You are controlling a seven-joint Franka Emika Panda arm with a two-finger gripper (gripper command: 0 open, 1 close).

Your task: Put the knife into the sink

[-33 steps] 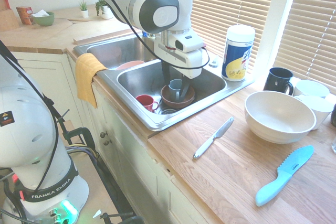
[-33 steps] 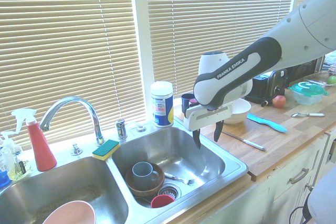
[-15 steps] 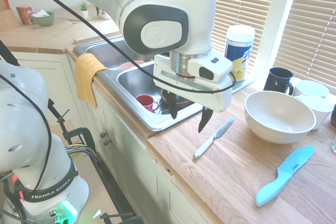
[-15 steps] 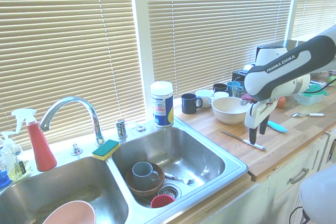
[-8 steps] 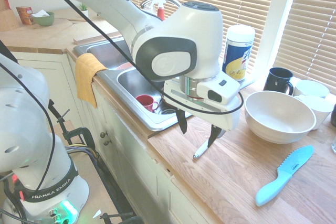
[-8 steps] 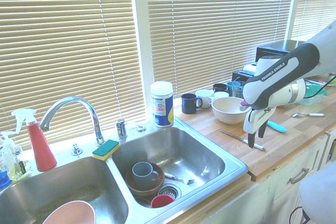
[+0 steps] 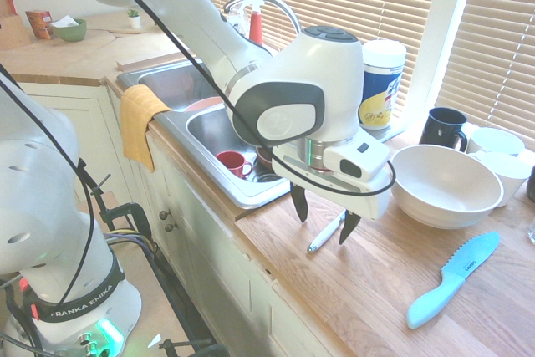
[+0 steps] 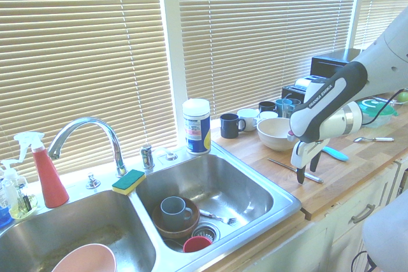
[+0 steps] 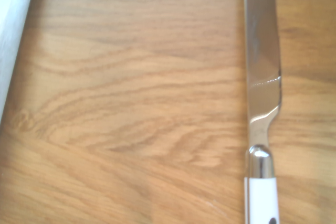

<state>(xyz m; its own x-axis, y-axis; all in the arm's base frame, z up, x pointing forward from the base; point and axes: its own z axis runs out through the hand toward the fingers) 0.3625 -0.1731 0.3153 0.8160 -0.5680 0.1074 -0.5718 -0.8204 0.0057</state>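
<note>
First exterior view: the gripper [image 7: 324, 227] has moved off the sink [image 7: 219, 130] since the earliest frame and is now lower, over the knife [image 7: 328, 232]; its two dark, tapered fingers stand apart, nothing clamped between them; the knife lies on the wooden counter [image 7: 368, 290], near the sink's edge. Wrist view: the blade is smooth, reflective metal, stepped at its base; a metal collar joins a glossy white handle [image 9: 261, 200]; the counter shows wavy brown grain.
</note>
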